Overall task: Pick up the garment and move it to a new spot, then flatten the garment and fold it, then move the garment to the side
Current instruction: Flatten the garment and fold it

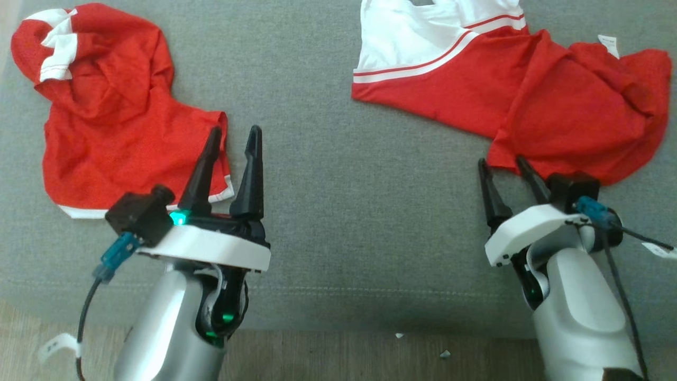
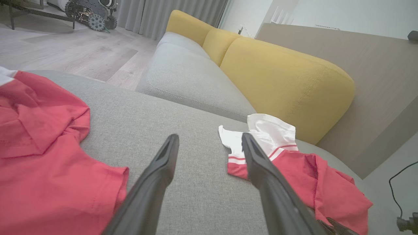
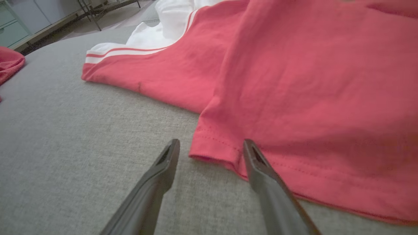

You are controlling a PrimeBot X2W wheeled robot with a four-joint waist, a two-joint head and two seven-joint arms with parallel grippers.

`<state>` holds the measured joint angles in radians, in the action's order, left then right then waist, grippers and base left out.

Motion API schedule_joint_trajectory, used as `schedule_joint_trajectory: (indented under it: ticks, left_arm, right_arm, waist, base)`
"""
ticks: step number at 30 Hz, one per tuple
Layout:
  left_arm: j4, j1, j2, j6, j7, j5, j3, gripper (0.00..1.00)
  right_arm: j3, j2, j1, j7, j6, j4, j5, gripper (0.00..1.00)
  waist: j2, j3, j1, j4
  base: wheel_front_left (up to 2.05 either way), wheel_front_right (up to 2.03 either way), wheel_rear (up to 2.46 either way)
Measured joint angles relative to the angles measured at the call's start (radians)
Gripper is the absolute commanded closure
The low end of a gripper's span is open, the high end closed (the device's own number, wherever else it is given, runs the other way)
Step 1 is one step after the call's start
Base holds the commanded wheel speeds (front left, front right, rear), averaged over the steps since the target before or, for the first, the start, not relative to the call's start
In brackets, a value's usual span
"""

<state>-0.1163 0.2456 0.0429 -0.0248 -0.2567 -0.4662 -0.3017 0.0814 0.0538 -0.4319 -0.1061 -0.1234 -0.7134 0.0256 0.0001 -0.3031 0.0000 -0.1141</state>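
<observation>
A left shirt and a right shirt are laid crumpled on the cushion, well apart. The left gripper and right gripper (at that shirt's hem) are held open.

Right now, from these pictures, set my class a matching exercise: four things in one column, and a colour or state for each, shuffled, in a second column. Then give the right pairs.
Column one:
1 left gripper
2 right gripper
3 sofa backrest
4 seat cushion

Column two:
A yellow
B open, tips at the red hem of the striped garment
C grey
D open, beside the crumpled garment

Pairs: 1-D; 2-B; 3-A; 4-C
</observation>
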Motion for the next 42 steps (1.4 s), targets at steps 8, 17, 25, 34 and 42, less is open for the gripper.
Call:
schedule_joint_trajectory:
  ticks: [8,17,25,34,42]
  left_arm:
    - [0.004,0.029,0.000,0.000,0.000,0.009,-0.004,0.00]
    - [-0.012,0.041,0.000,-0.003,0.000,0.037,0.001,0.00]
    - [-0.188,0.160,0.011,-0.002,0.000,0.113,0.058,0.00]
    - [-0.440,0.390,0.096,-0.020,0.065,0.135,0.076,0.00]
    - [-0.643,0.567,0.159,-0.009,0.106,0.183,0.072,0.00]
  right_arm:
    - [-0.012,0.000,-0.053,-0.039,0.000,-0.063,-0.014,0.00]
    - [0.052,0.005,-0.104,-0.058,0.000,-0.123,-0.057,1.00]
    - [0.106,0.004,-0.091,-0.072,0.000,-0.009,-0.073,1.00]
    - [0.072,0.003,0.021,0.025,-0.001,0.200,-0.012,1.00]
    - [0.026,0.001,0.078,0.108,-0.001,0.316,0.035,1.00]
  waist:
    - [0.0000,-0.016,0.0000,0.002]
    - [0.0000,-0.026,0.0000,0.042]
    - [0.0000,-0.023,0.0000,0.164]
    - [0.0000,-0.042,0.0000,0.358]
    - [0.0000,-0.096,0.0001,0.468]
  base:
    - [0.00,0.00,0.00]
    - [0.00,0.00,0.00]
    - [0.00,0.00,0.00]
    - [0.00,0.00,0.00]
    - [0.00,0.00,0.00]
